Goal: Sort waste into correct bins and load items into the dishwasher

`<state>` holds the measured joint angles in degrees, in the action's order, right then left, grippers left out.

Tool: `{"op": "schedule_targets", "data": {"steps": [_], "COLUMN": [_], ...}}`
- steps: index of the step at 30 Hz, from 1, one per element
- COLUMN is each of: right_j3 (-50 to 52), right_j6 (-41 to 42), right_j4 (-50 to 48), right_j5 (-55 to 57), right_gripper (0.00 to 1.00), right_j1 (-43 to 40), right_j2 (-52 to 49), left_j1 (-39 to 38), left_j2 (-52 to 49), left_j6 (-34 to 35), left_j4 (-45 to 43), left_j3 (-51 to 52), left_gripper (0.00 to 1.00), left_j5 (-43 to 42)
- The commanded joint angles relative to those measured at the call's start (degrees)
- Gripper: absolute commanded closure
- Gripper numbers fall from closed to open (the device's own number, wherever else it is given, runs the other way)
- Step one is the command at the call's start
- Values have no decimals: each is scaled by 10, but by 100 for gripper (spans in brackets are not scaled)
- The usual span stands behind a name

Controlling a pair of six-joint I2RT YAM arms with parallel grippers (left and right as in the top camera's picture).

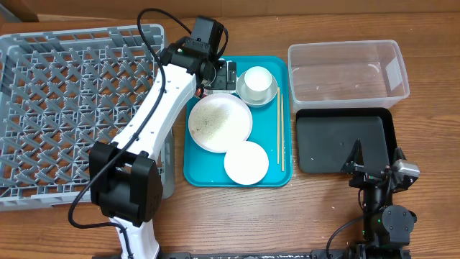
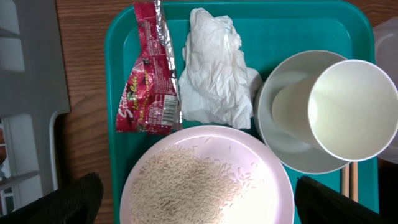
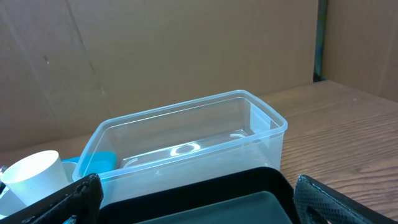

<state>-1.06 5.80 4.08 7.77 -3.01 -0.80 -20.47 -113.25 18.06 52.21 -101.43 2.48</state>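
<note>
Teal tray [image 1: 198,173] sits mid-frame in the overhead view, btwn the dish rack [image 1: 65,108] at left and the clear tub [image 1: 345,47] + black tray [image 1: 323,140] at right, tub above tray. On the teal tray: large plate [image 1: 220,122] w/ rice grains [image 2: 186,180] at ctr, smaller plate [image 1: 246,163] touching its lower-right rim, bowl [image 1: 244,92] w/ cup [image 1: 257,78] standing in it at upper right, and chopsticks [image 1: 279,129] along the right edge. The left arm runs diagonally over the rack's right side. The left gripper [image 1: 224,74] hangs over the tray's upper part and blocks what lies under it from above.

Left fingers [image 2: 68,199]: only the tips show, in the lower corners of the left wrist view. They are spread wide, holding nothing, w/ the plate below them. Right gripper [image 1: 375,160] is at lower right of the overhead view, at the black tray's lower edge. Its fingers [image 3: 348,199] are also wide apart and empty.

Only the left wrist view gives the red wrapper [image 2: 146,74] and white tissue [image 2: 214,68] clearly. They lie side by side on the tray's upper part, above the plate rim, tissue just beside the bowl. The right wrist view gives the tub side-on beyond the black tray, the cup at lower left, and a cardboard wall [image 3: 155,50] behind.
</note>
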Motion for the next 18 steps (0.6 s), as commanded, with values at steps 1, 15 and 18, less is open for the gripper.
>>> {"op": "schedule_targets", "data": {"steps": [1, 15, 18], "right_j3": [6, 6, 6], "right_j6": [1, 1, 1], "right_j4": [-3, -3, -3], "right_j5": [3, 3, 3], "right_gripper": [0, 0, 0], "right_j1": [-2, -2, -2], "right_j2": [5, 5, 5], "left_j1": [5, 5, 6], "left_j2": [24, 99, 95], "left_j6": [0, 0, 1], "left_j4": [1, 32, 42], "left_j3": [-13, -13, -13], "left_gripper": [1, 7, 7], "left_j5": [-13, -4, 2]}}
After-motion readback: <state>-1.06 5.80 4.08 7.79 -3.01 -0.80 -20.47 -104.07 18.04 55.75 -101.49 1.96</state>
